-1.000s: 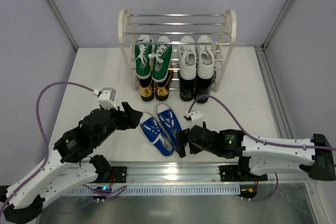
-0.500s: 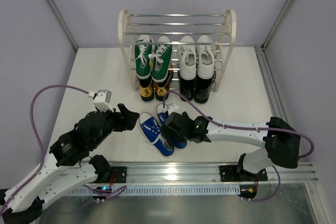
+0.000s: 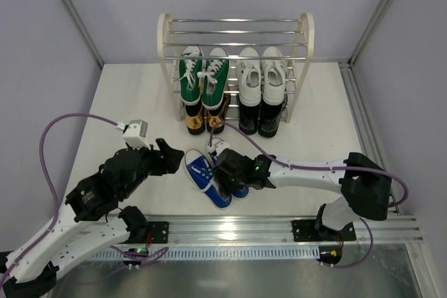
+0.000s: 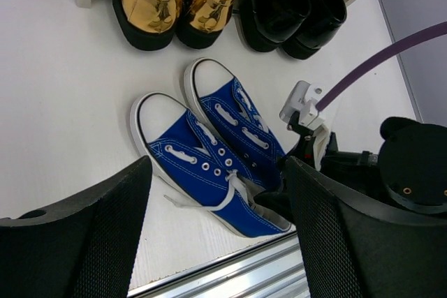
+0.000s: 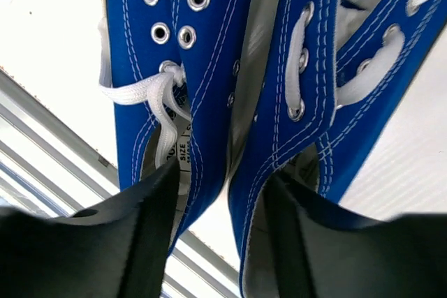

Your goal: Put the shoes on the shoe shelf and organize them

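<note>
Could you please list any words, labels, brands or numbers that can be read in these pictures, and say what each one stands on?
"SIZE": on the white label inside the blue canvas sneaker at the left of the right wrist view; the print under that word is too small to read.
Nothing else is readable: the shoe shelf shows no print, and no brand mark can be made out in any view.

- I see a flat white table carrying everything.
- A pair of blue canvas sneakers lies side by side near its front edge.
- A cream-sided shoe shelf with chrome rods stands towards the back.
- Shiny gold loafers and glossy black dress shoes sit at the shelf's foot; I cannot tell whether they rest on table or rods.
</note>
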`<state>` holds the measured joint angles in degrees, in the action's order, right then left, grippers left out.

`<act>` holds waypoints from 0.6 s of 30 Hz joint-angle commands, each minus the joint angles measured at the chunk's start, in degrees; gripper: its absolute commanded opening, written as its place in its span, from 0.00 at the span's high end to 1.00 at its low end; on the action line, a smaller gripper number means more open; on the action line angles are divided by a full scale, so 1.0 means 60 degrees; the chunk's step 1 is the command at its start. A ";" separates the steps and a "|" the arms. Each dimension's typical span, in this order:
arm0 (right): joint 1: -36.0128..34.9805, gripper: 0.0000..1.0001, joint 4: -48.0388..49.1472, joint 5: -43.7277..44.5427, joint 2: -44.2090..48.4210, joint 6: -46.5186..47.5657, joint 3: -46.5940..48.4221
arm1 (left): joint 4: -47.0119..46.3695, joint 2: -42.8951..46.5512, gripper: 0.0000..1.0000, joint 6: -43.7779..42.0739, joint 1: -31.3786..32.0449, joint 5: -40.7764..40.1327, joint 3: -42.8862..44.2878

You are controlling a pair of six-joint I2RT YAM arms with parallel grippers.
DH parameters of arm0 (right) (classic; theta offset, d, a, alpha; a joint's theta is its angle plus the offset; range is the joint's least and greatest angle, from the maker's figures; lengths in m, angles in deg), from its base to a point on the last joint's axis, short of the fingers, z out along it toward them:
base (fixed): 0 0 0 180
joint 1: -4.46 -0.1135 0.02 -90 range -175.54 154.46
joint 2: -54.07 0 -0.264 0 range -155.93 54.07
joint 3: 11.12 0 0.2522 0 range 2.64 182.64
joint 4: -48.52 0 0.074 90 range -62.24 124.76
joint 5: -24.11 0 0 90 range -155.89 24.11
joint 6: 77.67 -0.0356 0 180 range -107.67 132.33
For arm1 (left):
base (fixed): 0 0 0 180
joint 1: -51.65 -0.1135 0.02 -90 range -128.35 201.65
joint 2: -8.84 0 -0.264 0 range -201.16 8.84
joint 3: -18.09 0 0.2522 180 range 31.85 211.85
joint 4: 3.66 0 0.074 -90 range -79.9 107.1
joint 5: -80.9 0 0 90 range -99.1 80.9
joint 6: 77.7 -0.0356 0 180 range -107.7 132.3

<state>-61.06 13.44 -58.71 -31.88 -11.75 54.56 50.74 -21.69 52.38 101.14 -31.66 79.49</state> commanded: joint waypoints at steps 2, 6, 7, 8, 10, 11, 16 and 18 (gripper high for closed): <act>-0.0169 0.53 0.0272 -0.0567 -0.0498 -0.0103 0.0384 | -0.0138 -0.0069 0.24 -0.0073 0.0013 -0.0194 0.0146; -0.0360 0.69 0.0418 -0.0684 -0.0805 -0.0191 0.0472 | -0.0197 -0.0098 0.24 -0.0087 0.0013 -0.0194 0.0103; -0.0360 0.71 0.0419 -0.0756 -0.0908 -0.0206 0.0516 | -0.0211 -0.0113 0.24 -0.0102 0.0013 -0.0194 0.0117; -0.0360 0.74 0.0448 -0.0801 -0.0996 -0.0221 0.0516 | -0.0211 -0.0098 0.24 -0.0131 0.0027 -0.0194 0.0117; -0.0360 0.88 0.0492 -0.0860 -0.1245 -0.0294 0.0517 | -0.0197 -0.0128 0.24 -0.0160 0.0027 -0.0223 0.0146; -0.0374 0.91 0.0550 -0.0845 -0.1318 -0.0323 0.0502 | -0.0168 -0.0142 0.24 -0.0175 0.0013 -0.0223 0.0161; -0.0360 0.96 0.0550 -0.0962 -0.1816 -0.0425 0.0575 | -0.0153 -0.0098 0.24 -0.0175 0.0013 -0.0252 0.0146; -0.0360 0.96 0.0594 -0.1035 -0.1774 -0.0470 0.0546 | -0.0124 -0.0084 0.24 -0.0175 -0.0002 -0.0267 0.0161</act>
<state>-62.00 11.06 -59.17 -38.77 -12.05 57.84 50.72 -22.17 52.16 101.14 -31.97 79.49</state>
